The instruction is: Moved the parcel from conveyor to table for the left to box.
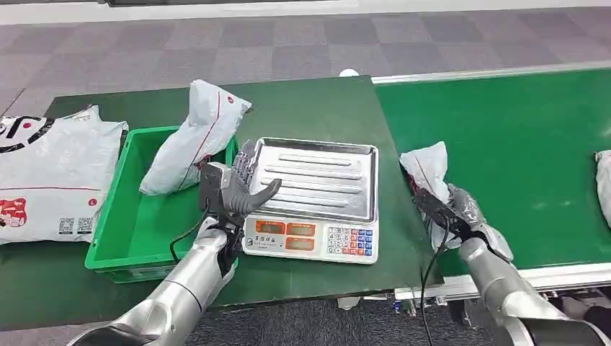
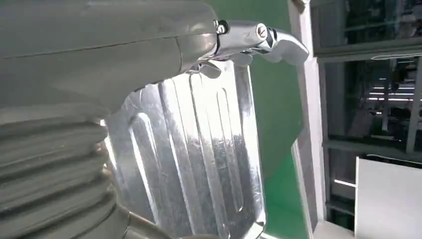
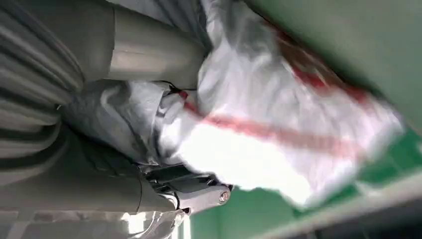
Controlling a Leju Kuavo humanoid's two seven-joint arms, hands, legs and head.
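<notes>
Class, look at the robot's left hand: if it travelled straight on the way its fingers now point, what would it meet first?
Most likely the scale's steel tray: the left hand hovers at its near-left edge, fingers aimed across it. Its height above the tray is unclear, so it might skim over.

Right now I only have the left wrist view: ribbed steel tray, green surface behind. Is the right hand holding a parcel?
Observer: Yes. The right hand grips a white plastic parcel with red stripes at the green conveyor belt's near left end.
Operator: Anything on the tray?
Observer: No. The left hand hovers at the edge of the silver scale tray, holding nothing.
Operator: Box state?
Observer: The green plastic crate holds one white parcel, leaning on its rim.
</notes>
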